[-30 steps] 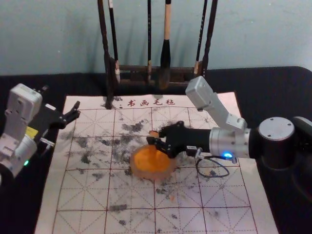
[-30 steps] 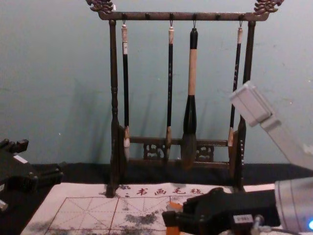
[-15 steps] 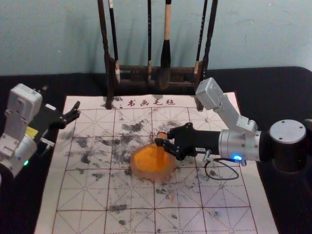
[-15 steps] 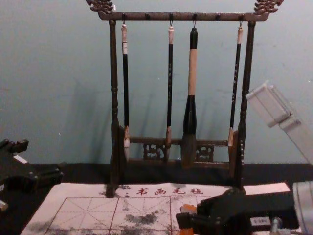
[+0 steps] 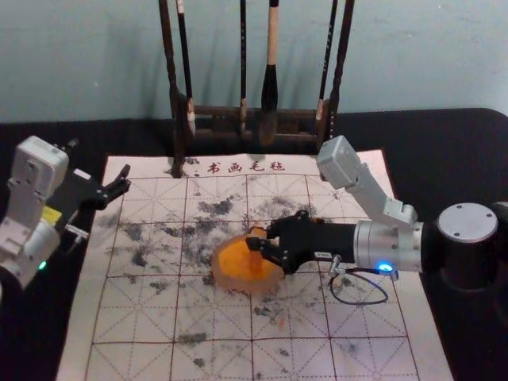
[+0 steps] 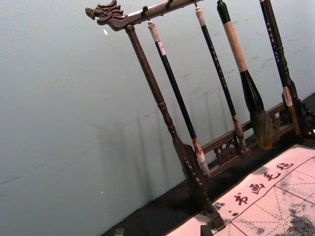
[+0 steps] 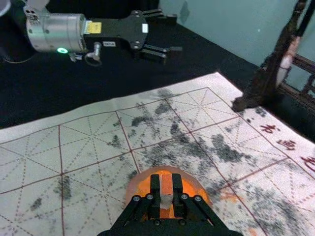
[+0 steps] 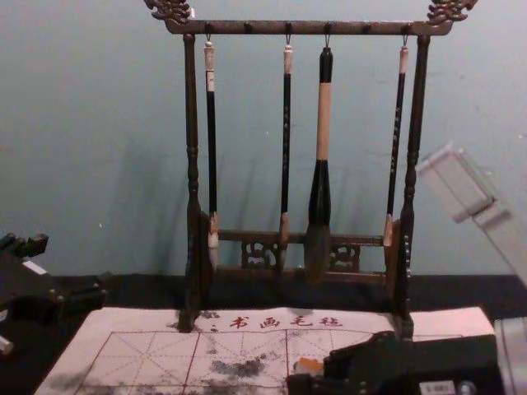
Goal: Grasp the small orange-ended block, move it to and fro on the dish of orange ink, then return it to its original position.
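Head view: right end effector (image 5: 257, 240) grips the block (image 7: 166, 184) over the dish (image 5: 221, 278) at one o'clock, open left end effector (image 5: 125, 179) at ten.

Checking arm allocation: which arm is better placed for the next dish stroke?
Right, likely: right gripper holds the block over the dish; left gripper is open and empty, off to the left.

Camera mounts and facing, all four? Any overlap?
Head: on head, facing forward and down at mat and dish; left gripper and right gripper show.
Chest: lower, facing forward at brush rack; both grippers enter from the sides.
Left wrist: aimed at rack; own fingertips at bottom edge.
Right wrist: looks along its gripper at block and dish; left gripper beyond.
Head and chest share rack, mat.
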{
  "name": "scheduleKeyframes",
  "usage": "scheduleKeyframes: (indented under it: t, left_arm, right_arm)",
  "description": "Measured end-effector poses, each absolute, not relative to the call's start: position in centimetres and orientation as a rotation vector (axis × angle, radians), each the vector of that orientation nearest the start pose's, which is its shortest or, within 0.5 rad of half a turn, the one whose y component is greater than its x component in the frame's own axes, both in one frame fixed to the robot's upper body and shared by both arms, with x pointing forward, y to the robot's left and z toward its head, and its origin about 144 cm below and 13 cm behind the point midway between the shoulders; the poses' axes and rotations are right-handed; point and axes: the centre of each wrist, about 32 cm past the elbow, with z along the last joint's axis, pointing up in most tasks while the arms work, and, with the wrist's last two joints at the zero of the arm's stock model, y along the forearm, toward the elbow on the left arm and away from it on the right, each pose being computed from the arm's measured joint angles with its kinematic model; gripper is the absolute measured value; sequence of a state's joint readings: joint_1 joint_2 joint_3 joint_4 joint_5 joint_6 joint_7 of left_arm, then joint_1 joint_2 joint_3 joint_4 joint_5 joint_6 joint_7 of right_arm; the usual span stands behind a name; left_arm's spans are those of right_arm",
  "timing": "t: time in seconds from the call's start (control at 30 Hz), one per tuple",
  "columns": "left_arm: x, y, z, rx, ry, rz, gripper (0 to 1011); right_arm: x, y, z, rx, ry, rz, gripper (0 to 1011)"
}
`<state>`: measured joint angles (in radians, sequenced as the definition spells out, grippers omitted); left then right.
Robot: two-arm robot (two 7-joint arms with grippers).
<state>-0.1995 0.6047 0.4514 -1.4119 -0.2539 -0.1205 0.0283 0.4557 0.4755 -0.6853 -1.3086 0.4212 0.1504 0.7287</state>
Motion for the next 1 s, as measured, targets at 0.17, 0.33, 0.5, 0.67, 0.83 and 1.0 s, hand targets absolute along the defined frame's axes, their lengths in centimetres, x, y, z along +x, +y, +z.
scheduleKeyframes:
  t: [0.17,0.33,0.5,0.67,0.83,1.0]
  left_arm:
    - [48.9,31.0,114.0,0.304,-0.285,1.248,1001]
    - [48.9,31.0,114.0,0.304,-0.285,1.248,1001]
    - [48.9,31.0,114.0,0.304,-0.285,1.248,1001]
    - [48.9,31.0,114.0,0.304,-0.285,1.248,1001]
    - [48.9,31.0,114.0,0.304,-0.285,1.248,1001]
    - [48.9,31.0,114.0,0.304,-0.285,1.248,1001]
  right_arm:
    - [53.9,-21.9,116.1,-0.340,0.088,-0.382,109]
    - [54.1,-21.3,116.0,-0.335,0.089,-0.373,110]
    - [54.5,-20.7,115.9,-0.331,0.088,-0.368,110]
    - [55.0,-20.3,115.8,-0.334,0.087,-0.368,110]
    - [55.6,-19.9,115.7,-0.335,0.084,-0.376,109]
    - [55.8,-19.9,115.7,-0.337,0.081,-0.392,110]
